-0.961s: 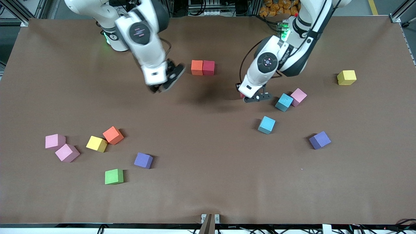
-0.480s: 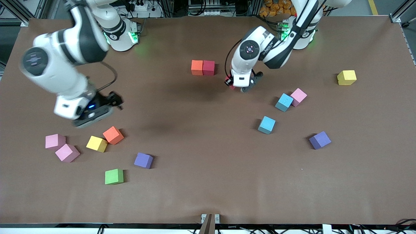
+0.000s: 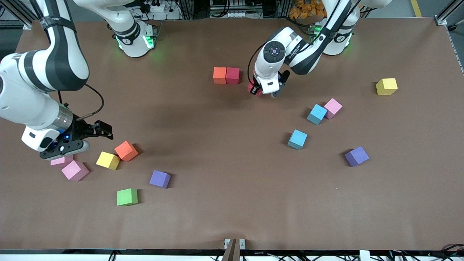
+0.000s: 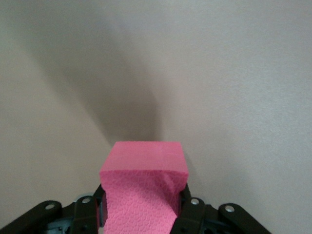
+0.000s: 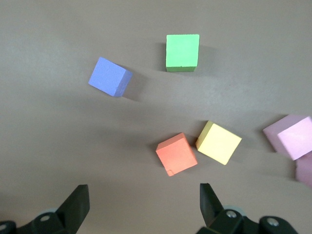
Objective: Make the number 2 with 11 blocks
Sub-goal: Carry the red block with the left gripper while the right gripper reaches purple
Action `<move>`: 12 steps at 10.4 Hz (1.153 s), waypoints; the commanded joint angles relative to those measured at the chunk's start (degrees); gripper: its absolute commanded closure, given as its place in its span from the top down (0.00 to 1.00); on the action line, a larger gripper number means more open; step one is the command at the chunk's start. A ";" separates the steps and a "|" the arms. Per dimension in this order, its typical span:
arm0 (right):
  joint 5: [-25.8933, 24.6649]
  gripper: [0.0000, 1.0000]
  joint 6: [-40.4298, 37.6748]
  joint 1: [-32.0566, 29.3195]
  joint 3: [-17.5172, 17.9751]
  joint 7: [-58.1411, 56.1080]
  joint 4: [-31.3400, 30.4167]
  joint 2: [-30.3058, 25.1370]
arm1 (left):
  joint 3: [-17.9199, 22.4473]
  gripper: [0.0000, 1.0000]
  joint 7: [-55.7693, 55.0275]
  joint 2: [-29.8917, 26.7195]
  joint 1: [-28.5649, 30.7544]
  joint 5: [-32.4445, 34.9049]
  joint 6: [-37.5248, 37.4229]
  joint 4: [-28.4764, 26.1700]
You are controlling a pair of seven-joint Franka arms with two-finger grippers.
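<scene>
Your left gripper [image 3: 261, 91] clamped a crimson block [image 4: 142, 190] beside the orange-crimson pair [image 3: 226, 75]; your right gripper [image 3: 95, 132], jaws wide, hovered near the orange and yellow blocks.

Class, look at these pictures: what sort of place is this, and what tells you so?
Probably a robotics lab: a brown-covered table framed by aluminium rails, scattered foam blocks, and cables and power strips beside the arm bases.

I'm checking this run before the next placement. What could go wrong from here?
1. The left gripper holds a crimson block close beside the orange and crimson pair; setting it down may nudge them.
2. The open right gripper is near crowded orange and yellow blocks; descending could knock the neighbour.
</scene>
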 commanded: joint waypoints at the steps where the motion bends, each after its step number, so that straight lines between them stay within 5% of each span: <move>1: 3.65 1.00 1.74 1.15 1.28 9.09 1.61 4.79 | -2.06 0.48 -6.24 -1.23 2.36 0.05 1.02 -2.32; 4: 6.67 1.00 7.63 4.05 1.29 14.84 3.62 12.16 | -4.79 0.49 -19.50 -0.80 4.31 0.05 6.18 -2.68; 8: 6.23 1.00 30.54 7.82 1.29 28.32 3.90 22.36 | -8.12 0.46 -24.62 -0.45 4.31 0.05 6.29 -3.64; 12: 6.31 1.00 33.66 8.72 1.20 31.62 7.05 26.60 | -9.72 0.47 -28.77 2.09 4.48 0.05 6.72 -3.47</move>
